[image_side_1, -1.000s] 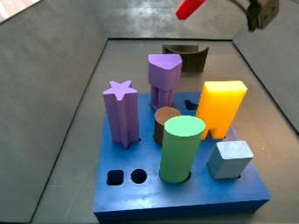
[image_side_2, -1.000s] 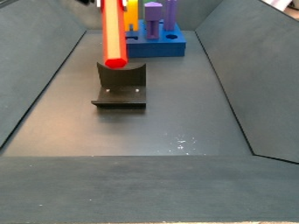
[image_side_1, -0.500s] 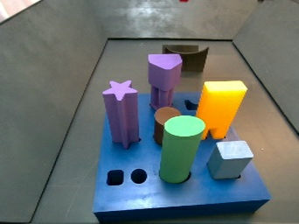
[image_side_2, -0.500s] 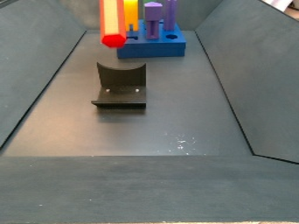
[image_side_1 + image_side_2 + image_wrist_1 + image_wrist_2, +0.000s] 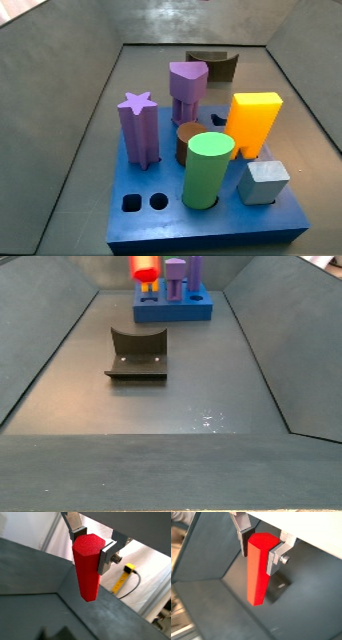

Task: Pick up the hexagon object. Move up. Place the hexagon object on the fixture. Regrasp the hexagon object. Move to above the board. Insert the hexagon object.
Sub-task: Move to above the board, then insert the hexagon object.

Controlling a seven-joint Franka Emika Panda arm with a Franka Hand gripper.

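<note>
My gripper (image 5: 93,543) is clamped on the red hexagon object (image 5: 87,567) — both wrist views show my silver fingers (image 5: 276,556) pressed against opposite sides of its upper end, with the long red body hanging free below them, clear of the floor. In a side view only the lower red tip of the hexagon object (image 5: 143,268) shows at the upper edge of the frame, high above the dark fixture (image 5: 138,353), which stands bare on the grey floor. Beyond it sits the blue board (image 5: 207,210) with its upright pieces — purple star (image 5: 136,133), green cylinder (image 5: 207,170), yellow block (image 5: 253,124).
</note>
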